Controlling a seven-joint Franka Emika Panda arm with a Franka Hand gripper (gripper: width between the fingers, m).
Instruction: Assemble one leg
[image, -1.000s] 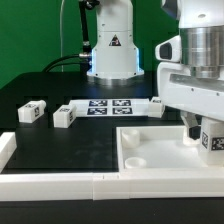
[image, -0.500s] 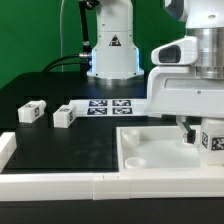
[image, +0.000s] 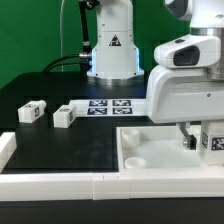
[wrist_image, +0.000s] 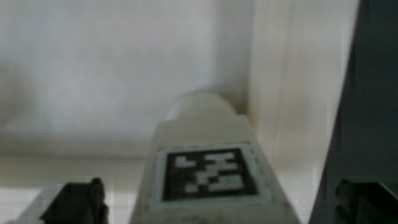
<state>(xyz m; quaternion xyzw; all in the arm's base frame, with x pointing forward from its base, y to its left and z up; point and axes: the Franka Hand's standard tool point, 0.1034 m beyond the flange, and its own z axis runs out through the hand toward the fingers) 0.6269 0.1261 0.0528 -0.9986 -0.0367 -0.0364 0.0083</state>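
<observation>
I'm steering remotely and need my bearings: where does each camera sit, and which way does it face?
Exterior view: off the arm, low at the table's edge, facing the white panel, two loose legs and the robot base; arm and gripper show.
Wrist view: on the wrist, looking along the fingers at the leg between them over the panel.
Shared: the leg between the fingers, the panel.

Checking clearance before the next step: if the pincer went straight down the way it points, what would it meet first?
Likely the white panel: the pincer is open around a leg just above its floor, though depth is unclear.
</observation>
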